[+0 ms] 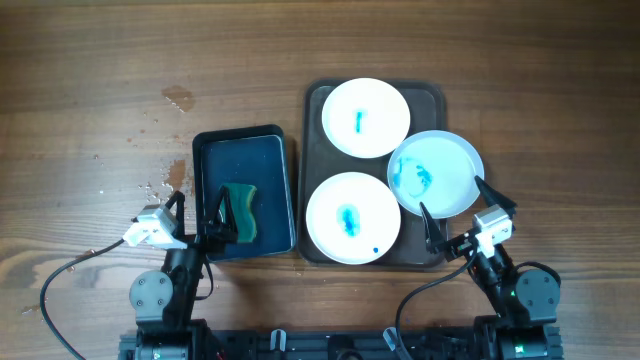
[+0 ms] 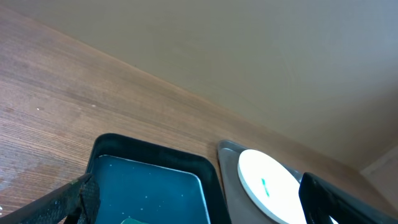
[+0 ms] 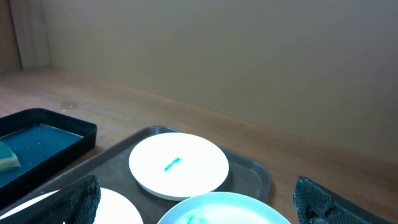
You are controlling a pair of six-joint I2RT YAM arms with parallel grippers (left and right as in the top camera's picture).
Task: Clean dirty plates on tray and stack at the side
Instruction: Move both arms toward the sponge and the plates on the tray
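Observation:
Three white plates with blue smears lie on the dark brown tray [image 1: 318, 150]: one at the back [image 1: 365, 118], one at the front left [image 1: 352, 217], and one on the right [image 1: 435, 173] that overhangs the tray's right rim. My right gripper [image 1: 462, 212] stands open just in front of the right plate, with nothing between its fingers. In the right wrist view the back plate [image 3: 179, 165] and the near plate [image 3: 224, 208] lie ahead of the spread fingers [image 3: 323, 199]. My left gripper [image 1: 200, 212] is open over the front of the blue tray.
A smaller dark blue tray [image 1: 240, 133] holding a green sponge [image 1: 240, 210] sits just left of the brown tray. Wet marks [image 1: 178, 97] and droplets [image 1: 150, 187] spot the wooden table on the left. A cable trails from the left arm.

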